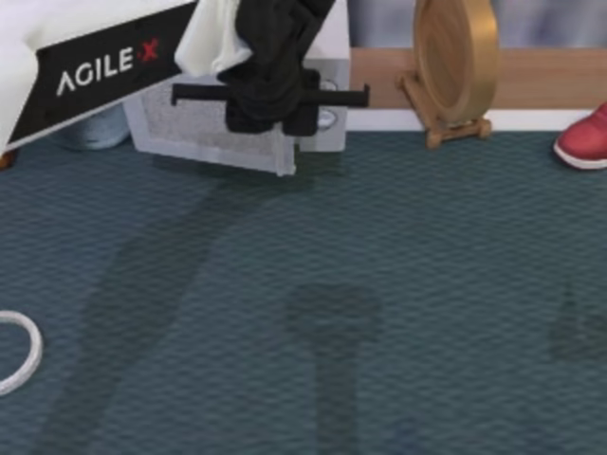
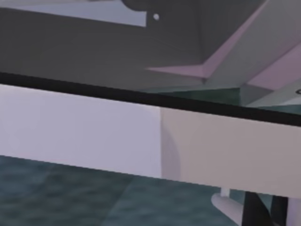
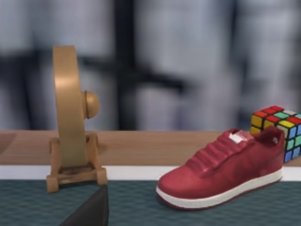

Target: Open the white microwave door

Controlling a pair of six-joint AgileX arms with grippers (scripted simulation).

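The white microwave (image 1: 332, 43) stands at the back left of the table, largely covered by my left arm. Its white microwave door (image 1: 194, 128), with the grey speckled window, is swung slightly out, its free edge nearer the front than the knob panel (image 1: 327, 118). My left gripper (image 1: 275, 114) hangs over that free edge. In the left wrist view the door (image 2: 94, 132) runs across as a pale band, and the dark fingers (image 2: 254, 212) are beside the slim white handle (image 2: 228, 203). My right gripper (image 3: 94, 212) is parked, out of the top view.
A round wooden disc on a stand (image 1: 455, 66) sits right of the microwave on a wooden ledge. A red shoe (image 1: 583, 140) lies at the back right, with a colourful cube (image 3: 277, 129) behind it. A white ring (image 1: 21, 351) lies at the left edge.
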